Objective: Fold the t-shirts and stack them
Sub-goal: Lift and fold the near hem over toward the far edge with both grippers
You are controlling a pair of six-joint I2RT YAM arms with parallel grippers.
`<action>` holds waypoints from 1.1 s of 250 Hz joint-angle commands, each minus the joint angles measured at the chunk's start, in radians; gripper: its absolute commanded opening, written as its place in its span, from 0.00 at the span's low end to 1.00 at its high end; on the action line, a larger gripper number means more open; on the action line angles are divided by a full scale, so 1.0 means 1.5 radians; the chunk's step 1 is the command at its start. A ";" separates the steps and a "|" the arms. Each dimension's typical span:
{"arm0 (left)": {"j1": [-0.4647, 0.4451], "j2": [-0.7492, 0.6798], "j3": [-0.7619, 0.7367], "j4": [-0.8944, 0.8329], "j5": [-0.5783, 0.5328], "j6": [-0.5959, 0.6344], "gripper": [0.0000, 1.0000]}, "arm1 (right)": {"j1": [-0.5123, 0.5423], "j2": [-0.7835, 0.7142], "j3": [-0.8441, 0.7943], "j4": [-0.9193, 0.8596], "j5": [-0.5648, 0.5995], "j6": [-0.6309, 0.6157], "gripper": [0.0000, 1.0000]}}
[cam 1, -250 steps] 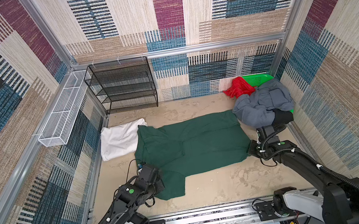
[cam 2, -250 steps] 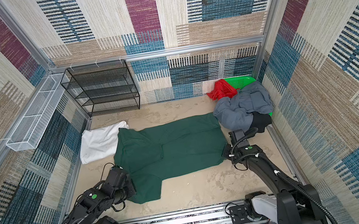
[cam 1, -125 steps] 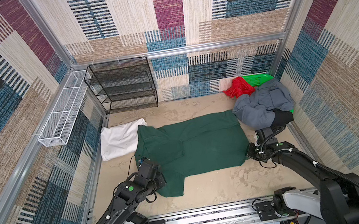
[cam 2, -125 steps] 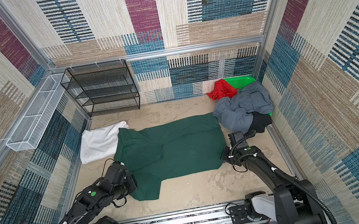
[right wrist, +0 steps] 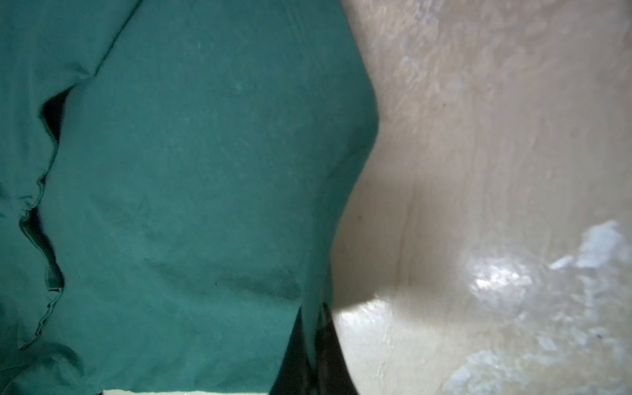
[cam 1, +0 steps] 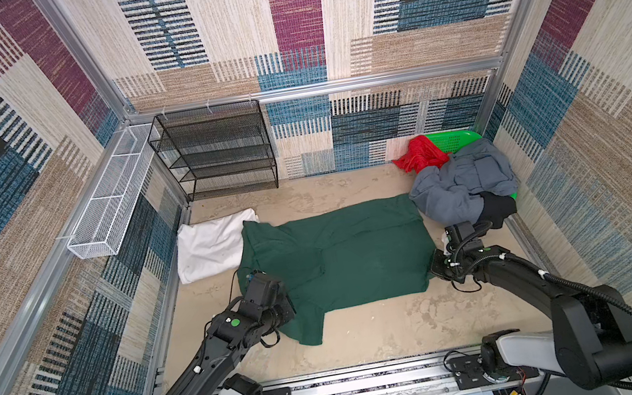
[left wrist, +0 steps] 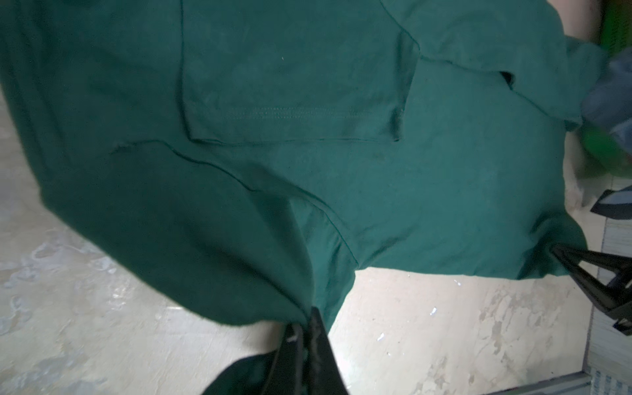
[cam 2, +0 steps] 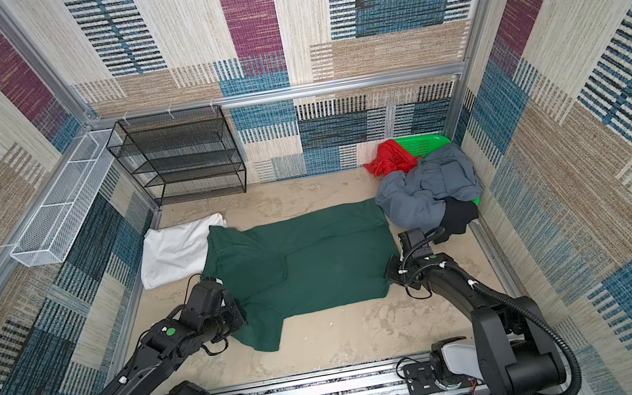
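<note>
A dark green t-shirt [cam 1: 348, 257] [cam 2: 307, 267] lies spread across the middle of the floor, one sleeve folded onto its body and the other pointing toward the front. My left gripper [left wrist: 307, 318] [cam 1: 286, 299] is shut on its left edge beside the front sleeve. My right gripper [right wrist: 313, 314] [cam 1: 433, 270] is shut on its front right corner, and it also shows in the left wrist view as the right gripper [left wrist: 557, 253]. A folded white t-shirt [cam 1: 212, 246] lies at the left. Grey-blue [cam 1: 459, 182], red [cam 1: 417, 155] and black [cam 1: 496, 209] t-shirts are heaped at the back right.
A bright green basket [cam 1: 453, 141] sits under the heap in the back right corner. A black wire shelf [cam 1: 215, 149] stands against the back wall. A white wire tray [cam 1: 110, 206] hangs on the left wall. Bare floor [cam 1: 387, 331] lies in front of the green shirt.
My left gripper has crept slightly toward the back with the shirt's edge still pinched. The right gripper has hardly moved and keeps its hold on the corner.
</note>
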 commanded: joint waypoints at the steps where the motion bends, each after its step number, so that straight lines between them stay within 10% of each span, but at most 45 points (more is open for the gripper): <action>1: 0.021 0.018 0.023 0.026 0.011 0.023 0.00 | 0.001 0.017 0.018 0.028 -0.004 -0.005 0.00; 275: 0.206 0.162 0.093 0.116 0.102 0.098 0.00 | -0.005 0.090 0.113 -0.071 0.039 -0.040 0.00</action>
